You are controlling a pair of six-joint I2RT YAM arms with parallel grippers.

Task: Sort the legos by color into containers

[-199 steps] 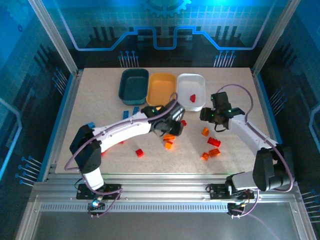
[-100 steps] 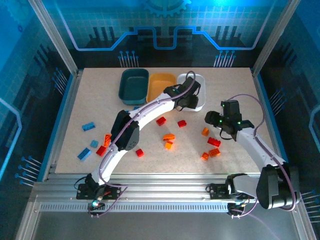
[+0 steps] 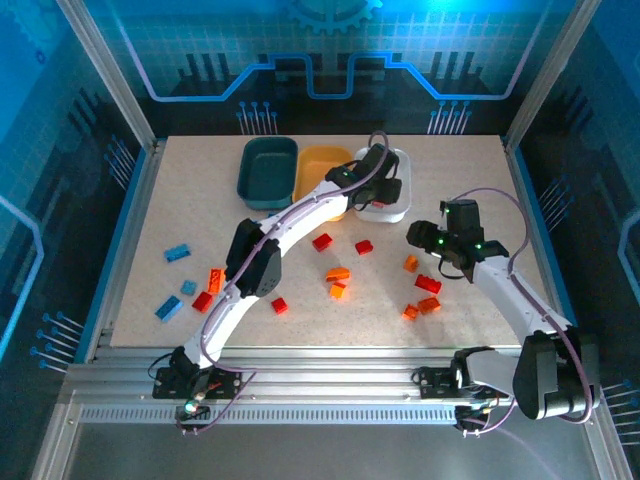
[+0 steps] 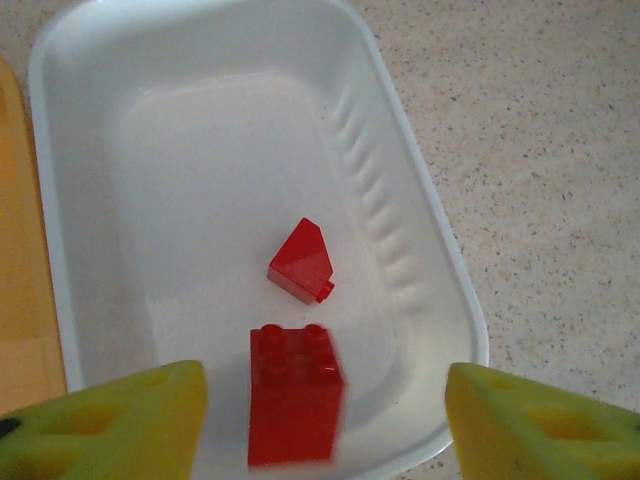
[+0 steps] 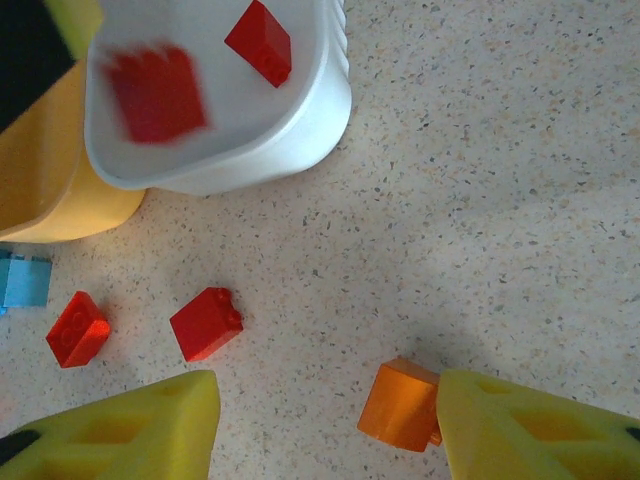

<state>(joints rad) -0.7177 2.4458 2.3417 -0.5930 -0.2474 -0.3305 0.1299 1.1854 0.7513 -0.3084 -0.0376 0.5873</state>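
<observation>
Releasing a red brick (image 4: 294, 395): I am holding the left gripper (image 4: 325, 430) spread wide and empty over the white tray (image 4: 90, 200). The blurred brick is inside the tray, beside a sloped red piece (image 4: 302, 262). I am planning a straight lift clear of the rim. The right gripper (image 5: 325, 430), half open and empty, is hovering with an orange brick (image 5: 400, 405) just beside one finger.

Left arm (image 3: 295, 212): white tubular links, black joint housings.
Right arm (image 3: 510, 290): same white-and-black build; lilac cable (image 3: 495, 192) arching beside it; small green light (image 3: 437, 238) on the black wrist block.
Gripper fingers (image 4: 100, 425): yellow-green wedges with triangular hollows, in the lower corners of the wrist views.
</observation>
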